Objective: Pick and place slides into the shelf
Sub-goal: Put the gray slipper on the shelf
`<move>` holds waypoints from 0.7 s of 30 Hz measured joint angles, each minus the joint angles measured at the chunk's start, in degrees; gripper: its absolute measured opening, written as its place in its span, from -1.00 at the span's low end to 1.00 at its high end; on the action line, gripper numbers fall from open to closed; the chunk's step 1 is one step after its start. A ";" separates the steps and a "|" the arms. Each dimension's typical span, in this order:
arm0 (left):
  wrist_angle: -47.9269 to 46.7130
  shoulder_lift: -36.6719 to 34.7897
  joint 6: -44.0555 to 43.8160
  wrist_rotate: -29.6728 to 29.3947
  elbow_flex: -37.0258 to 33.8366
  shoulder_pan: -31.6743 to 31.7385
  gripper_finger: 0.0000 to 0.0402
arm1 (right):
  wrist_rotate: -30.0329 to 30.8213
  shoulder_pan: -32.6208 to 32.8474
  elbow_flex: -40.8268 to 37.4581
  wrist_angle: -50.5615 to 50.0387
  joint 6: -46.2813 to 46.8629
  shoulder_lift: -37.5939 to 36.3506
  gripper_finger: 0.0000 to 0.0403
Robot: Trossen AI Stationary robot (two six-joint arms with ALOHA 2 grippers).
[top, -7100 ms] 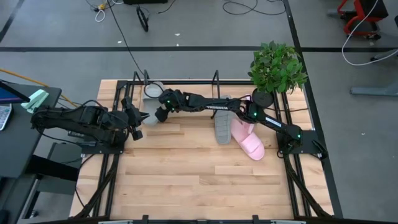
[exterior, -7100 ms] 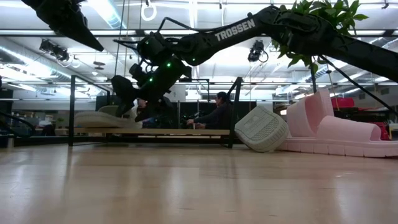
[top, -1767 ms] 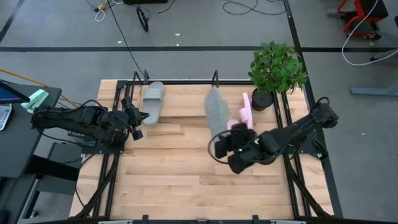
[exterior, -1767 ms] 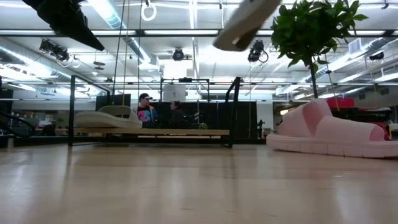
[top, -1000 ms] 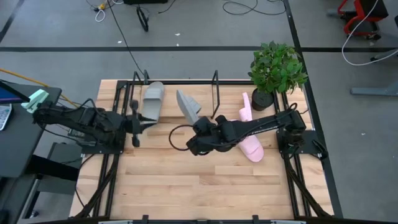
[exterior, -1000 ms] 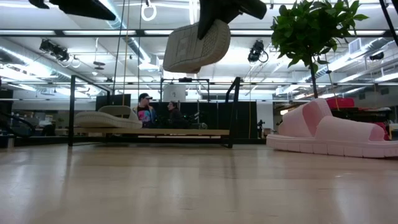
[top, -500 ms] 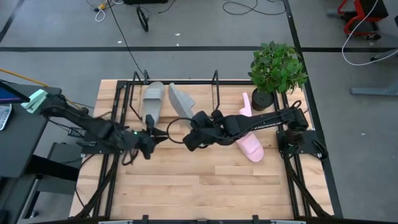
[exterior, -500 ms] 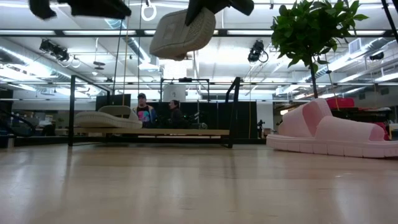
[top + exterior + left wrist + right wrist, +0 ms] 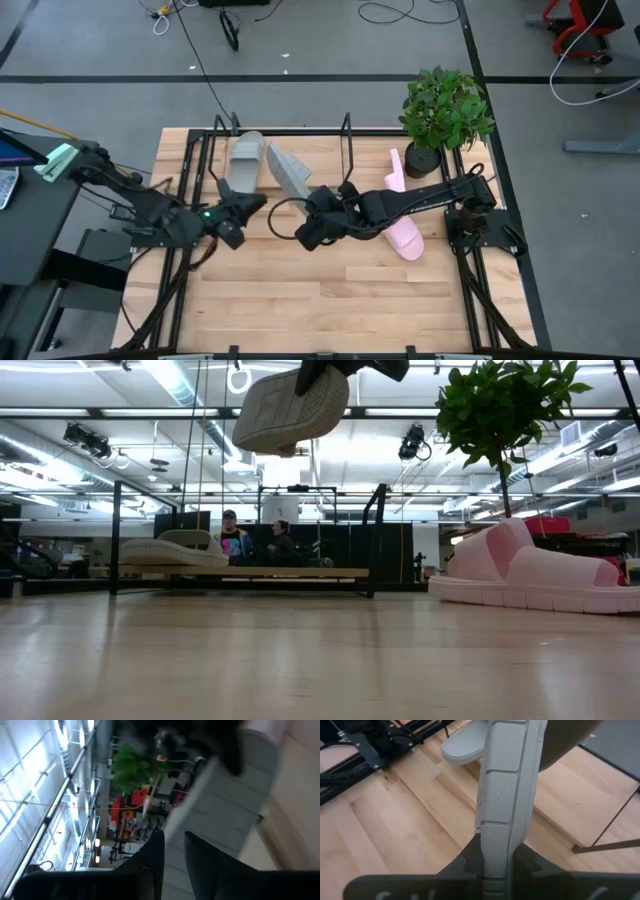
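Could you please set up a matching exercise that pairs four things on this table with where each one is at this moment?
Things:
1. first grey slide
2. second grey slide
3. pink slides
4. potted plant

Places:
A. in the table's far right corner
B. held in the air by the right gripper
C. lying on the shelf
D. on the table under the right arm, beside the shelf

Pairs: 1-C, 2-B, 3-D, 4-A

Potted green plant (image 9: 446, 112) at the upper right of the wooden worktop (image 9: 300, 300), two people (image 9: 252, 542) in the room behind, centre-left of the low view, cables (image 9: 395, 12) on grey floor along the top edge
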 joint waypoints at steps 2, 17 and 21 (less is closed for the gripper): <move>-0.33 -0.45 0.90 0.89 2.14 0.00 -0.60 | 0.23 0.33 0.00 0.04 0.15 0.00 -0.73; -11.19 0.09 -41.47 7.91 4.19 -1.47 -0.50 | 9.04 -3.30 -0.02 4.95 -5.92 0.07 -0.73; -8.59 0.49 -46.00 6.41 2.57 -3.51 -0.59 | 9.47 -4.51 -0.02 10.12 -9.32 0.07 -0.73</move>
